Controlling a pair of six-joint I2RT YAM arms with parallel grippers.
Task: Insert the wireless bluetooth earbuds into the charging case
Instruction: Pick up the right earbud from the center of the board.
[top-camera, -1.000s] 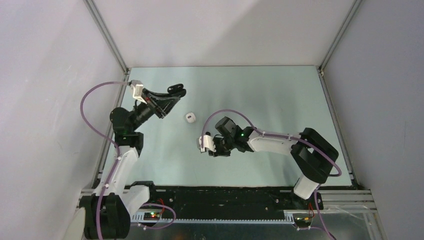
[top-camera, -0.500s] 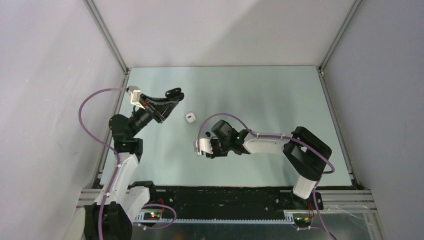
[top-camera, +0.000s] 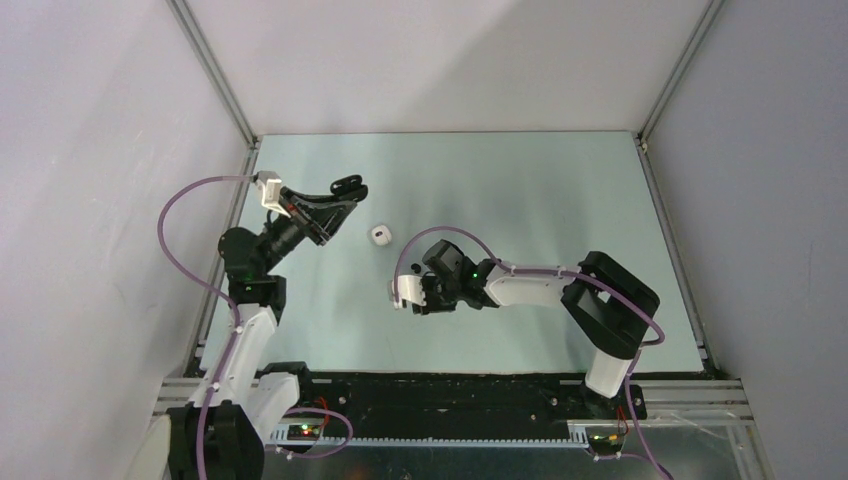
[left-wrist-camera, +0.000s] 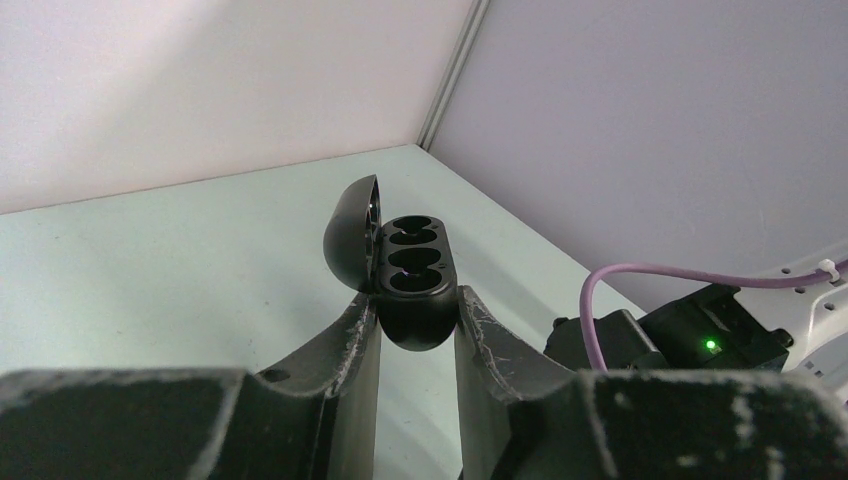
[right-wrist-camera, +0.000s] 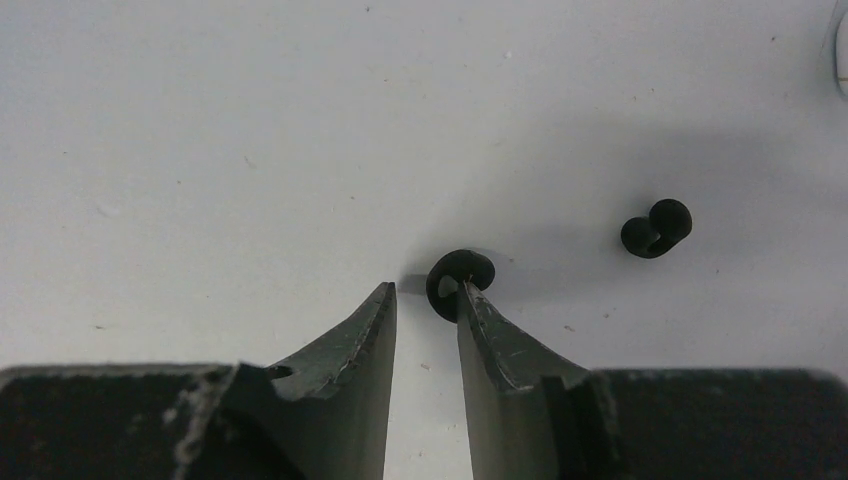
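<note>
My left gripper (left-wrist-camera: 418, 300) is shut on the base of a black charging case (left-wrist-camera: 412, 275), held above the table with its lid open and both sockets empty. It also shows in the top view (top-camera: 349, 184). My right gripper (right-wrist-camera: 427, 290) is open, pointing down close over the table. A black earbud (right-wrist-camera: 452, 272) lies at the tip of its right finger, not between the jaws. A second black earbud (right-wrist-camera: 656, 229) lies to the right of it. In the top view the right gripper (top-camera: 425, 297) is near the table's middle. No white earbuds show.
A small white pebble-shaped case (top-camera: 380, 234) lies on the table between the two grippers; its edge shows at the top right of the right wrist view (right-wrist-camera: 842, 50). Enclosure walls stand close on the left, back and right.
My right gripper has shifted a little left and toward the near edge. My left gripper, with the black case, has stayed almost still.
</note>
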